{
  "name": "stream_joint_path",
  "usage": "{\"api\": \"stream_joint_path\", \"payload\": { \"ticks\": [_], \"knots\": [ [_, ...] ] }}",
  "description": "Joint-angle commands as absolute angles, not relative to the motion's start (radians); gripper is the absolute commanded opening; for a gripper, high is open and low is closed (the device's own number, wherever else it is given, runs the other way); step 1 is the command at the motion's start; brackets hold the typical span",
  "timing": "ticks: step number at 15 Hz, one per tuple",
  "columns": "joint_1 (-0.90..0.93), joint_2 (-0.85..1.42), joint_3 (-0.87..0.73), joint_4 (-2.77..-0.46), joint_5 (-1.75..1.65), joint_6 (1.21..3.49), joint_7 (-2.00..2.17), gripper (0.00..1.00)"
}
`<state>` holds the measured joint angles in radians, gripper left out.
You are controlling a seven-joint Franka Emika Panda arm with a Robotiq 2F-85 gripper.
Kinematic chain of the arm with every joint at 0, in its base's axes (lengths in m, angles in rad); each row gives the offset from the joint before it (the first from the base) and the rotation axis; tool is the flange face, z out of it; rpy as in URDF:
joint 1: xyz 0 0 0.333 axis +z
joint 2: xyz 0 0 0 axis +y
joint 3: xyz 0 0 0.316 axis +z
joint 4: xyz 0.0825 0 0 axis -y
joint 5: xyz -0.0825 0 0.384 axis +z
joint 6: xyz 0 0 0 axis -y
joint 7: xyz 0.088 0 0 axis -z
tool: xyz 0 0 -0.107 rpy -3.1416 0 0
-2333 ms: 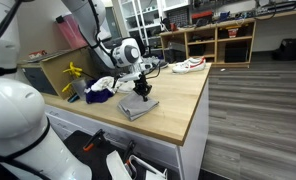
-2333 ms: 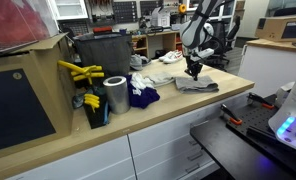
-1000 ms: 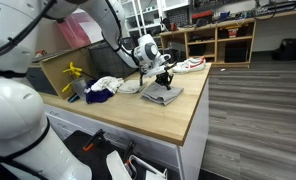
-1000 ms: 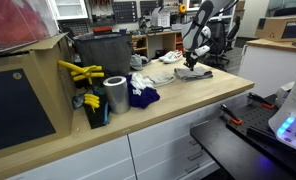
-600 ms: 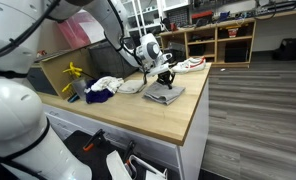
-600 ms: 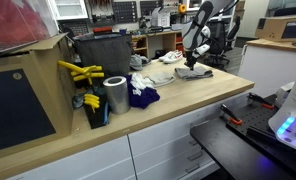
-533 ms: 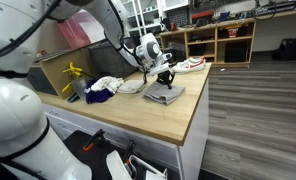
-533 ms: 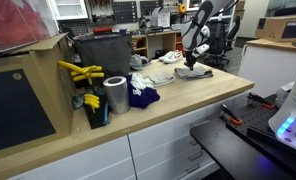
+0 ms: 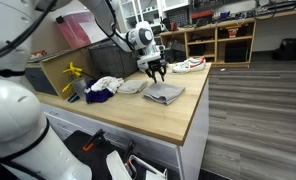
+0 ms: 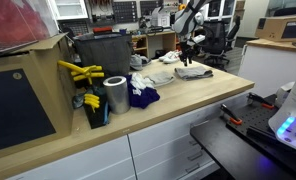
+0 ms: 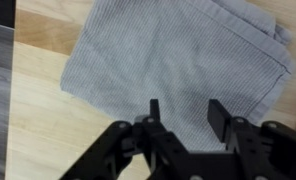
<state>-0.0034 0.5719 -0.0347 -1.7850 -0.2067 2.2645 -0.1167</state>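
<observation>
A folded grey cloth (image 9: pixel 165 93) lies flat on the wooden worktop (image 9: pixel 178 118), near its far end in an exterior view (image 10: pixel 194 72). My gripper (image 9: pixel 154 68) hangs a little above the cloth, clear of it (image 10: pixel 187 46). In the wrist view the cloth (image 11: pixel 178 50) fills the frame below my gripper (image 11: pixel 186 108). Both fingers stand apart with only air between them, so the gripper is open and holds nothing.
A white cloth (image 9: pixel 108 84), a dark blue cloth (image 10: pixel 143 97) and another grey rag (image 9: pixel 134 86) lie beside it. A metal can (image 10: pixel 115 95), yellow clamps (image 10: pixel 80 72) and a black bin (image 10: pixel 100 55) stand further along. A shoe (image 9: pixel 188 65) lies on the worktop's far end.
The gripper was shut and low on the grey cloth; it has now opened and risen off it. The cloth stays lying on the worktop.
</observation>
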Motion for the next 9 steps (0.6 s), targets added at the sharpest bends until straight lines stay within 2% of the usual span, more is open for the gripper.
{"api": "stream_joint_path", "payload": {
  "ticks": [1, 3, 9],
  "knots": [
    [-0.024, 0.534, -0.033, -1.728, -0.18, 2.122, -0.143, 0.84],
    [-0.039, 0.533, -0.042, -1.708, -0.182, 2.081, -0.14, 0.99],
    [-0.126, 0.552, -0.043, -1.69, -0.103, 2.032, -0.158, 1.0]
  ]
}}
